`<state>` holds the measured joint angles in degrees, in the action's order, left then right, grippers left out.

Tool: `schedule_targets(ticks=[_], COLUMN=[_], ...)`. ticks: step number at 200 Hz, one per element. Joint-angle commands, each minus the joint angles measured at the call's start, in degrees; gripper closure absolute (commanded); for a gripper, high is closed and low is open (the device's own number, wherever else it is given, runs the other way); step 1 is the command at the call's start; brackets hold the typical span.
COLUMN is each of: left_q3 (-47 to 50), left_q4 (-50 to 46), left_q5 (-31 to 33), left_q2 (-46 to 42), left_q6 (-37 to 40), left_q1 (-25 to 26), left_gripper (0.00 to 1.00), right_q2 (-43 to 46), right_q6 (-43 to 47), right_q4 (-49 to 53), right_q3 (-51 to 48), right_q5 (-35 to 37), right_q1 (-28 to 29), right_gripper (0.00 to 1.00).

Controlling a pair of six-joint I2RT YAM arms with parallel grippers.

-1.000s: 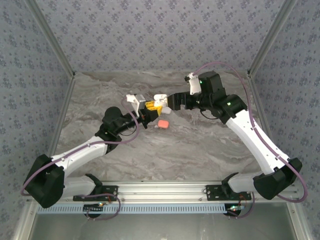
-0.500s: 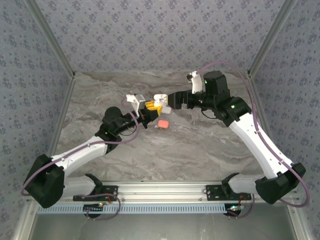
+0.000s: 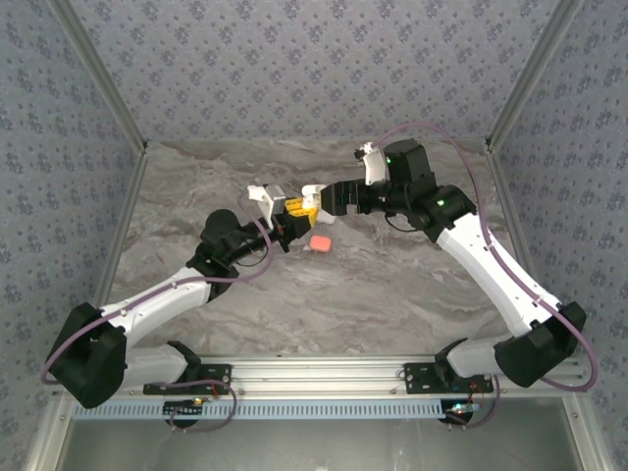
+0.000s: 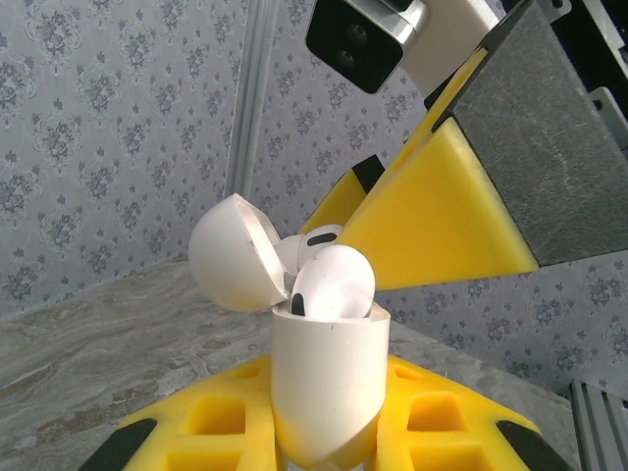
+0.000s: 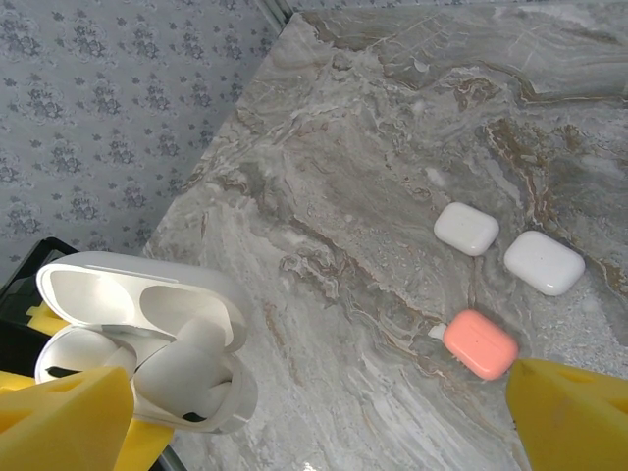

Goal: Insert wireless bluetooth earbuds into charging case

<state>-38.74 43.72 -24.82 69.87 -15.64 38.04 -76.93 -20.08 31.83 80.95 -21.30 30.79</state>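
Left claw (image 4: 329, 437): jaws closed on the lower half of the case (image 4: 324, 378), one yellow finger (image 4: 211, 427) on each side. The case is held off the table (image 5: 392, 147), upright in the left wrist view, with its lid (image 4: 234, 257) hinged back to the left.

Earbuds: two white ones sit in the case. The front earbud (image 4: 334, 283) has its head standing above the rim. The rear earbud (image 4: 319, 238) is partly hidden behind it, close to the lid (stems hidden, so I cannot tell how deep they sit). From the right wrist, both buds lie in the wells of the base, below the empty lid.

Right claw (image 5: 316, 417): jaws spread wide, holding nothing. Its left fingertip (image 5: 64, 417) is just beside the open case; whether they touch I cannot tell. From the top camera the two claws meet nose to nose over the middle of the table, toward the back.

On the table, under the right claw: a pink case (image 5: 481, 344), closed, and two white cases (image 5: 467, 228) (image 5: 544, 262), closed, side by side just beyond it. A white speck (image 5: 435, 332) lies at the pink case's left end, too small to identify.
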Motion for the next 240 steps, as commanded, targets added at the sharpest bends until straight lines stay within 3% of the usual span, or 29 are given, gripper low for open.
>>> schedule_targets(ticks=[1,240], left_q3=[-1.5,-0.9], left_q4=[3.56,4.26], left_q5=[-0.14,0.56], left_q2=[-0.34,-0.61], left_q6=[0.43,0.26], left_q1=[0.45,0.45], left_gripper=[1.0,1.0], right_q2=[0.69,3.18], right_q6=[-0.1,1.52], right_q4=[1.93,5.42], right_q3=[2.11,1.52], right_q5=[1.5,3.75], right_q1=[0.38,-0.12], right_gripper=[0.0,0.0])
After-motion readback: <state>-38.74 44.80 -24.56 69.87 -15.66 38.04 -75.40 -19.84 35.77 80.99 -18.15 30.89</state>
